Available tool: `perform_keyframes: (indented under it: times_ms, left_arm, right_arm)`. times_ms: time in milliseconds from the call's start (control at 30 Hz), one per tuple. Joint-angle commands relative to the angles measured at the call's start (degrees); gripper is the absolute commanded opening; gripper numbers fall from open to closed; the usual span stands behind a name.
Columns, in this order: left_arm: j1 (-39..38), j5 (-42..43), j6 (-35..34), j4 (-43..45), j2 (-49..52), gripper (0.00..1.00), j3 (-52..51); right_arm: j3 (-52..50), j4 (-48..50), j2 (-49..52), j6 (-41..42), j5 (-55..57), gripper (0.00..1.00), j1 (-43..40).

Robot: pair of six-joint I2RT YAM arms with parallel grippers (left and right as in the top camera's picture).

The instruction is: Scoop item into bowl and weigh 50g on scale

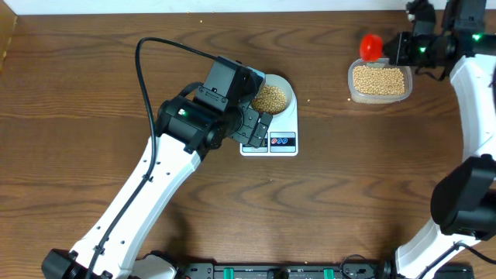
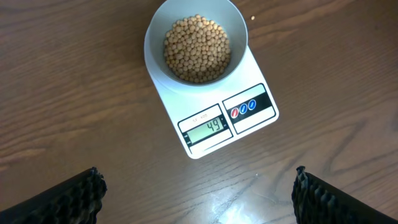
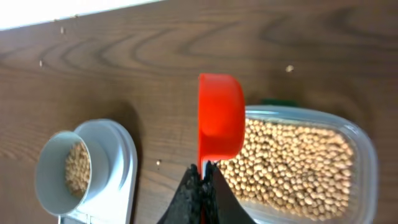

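Observation:
The pale bowl (image 2: 154,50) holds tan beans (image 2: 197,48) and stands on the white scale (image 2: 249,109), whose display (image 2: 205,127) reads 49. In the overhead view the bowl (image 1: 289,87) and scale (image 1: 280,142) sit mid-table. My left gripper (image 2: 199,199) hovers above the wood just in front of the scale, jaws wide open and empty. At the far right, my right gripper (image 3: 203,171) is shut on the handle of a red scoop (image 3: 221,115). The scoop is held on its side at the left end of the clear tub (image 3: 364,155). No beans show in the scoop.
The tub (image 1: 379,96) of beans (image 1: 379,80) stands at the back right of the table, with the red scoop (image 1: 371,46) at its far-left corner. Loose beans lie on the wood (image 2: 253,18) (image 3: 290,68). The left arm (image 1: 186,124) crosses the table's left half.

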Motion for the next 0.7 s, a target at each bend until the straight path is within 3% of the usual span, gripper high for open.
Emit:
perform_keyframes:
  times_ms: [0,367,533,667]
  left_arm:
    - [0.1,0.1,0.6,-0.2,0.4,0.98,-0.6]
    - [0.1,0.1,0.6,-0.2,0.4,0.98,-0.6]
    - [0.1,0.1,0.6,-0.2,0.4,0.98,-0.6]
    - [0.1,0.1,0.6,-0.2,0.4,0.98,-0.6]
  right_arm:
    - [2.3,-5.1,-2.2,1.2,2.3,0.01,-1.1]
    - [2.1,-11.5,-2.2,1.1,3.7,0.01,-1.4]
    - [0.7,-12.9,-2.2,-9.8,6.6,0.01,-1.4]
    - [-0.2,-11.6,-1.9,-13.9,9.4,0.01,-1.4]
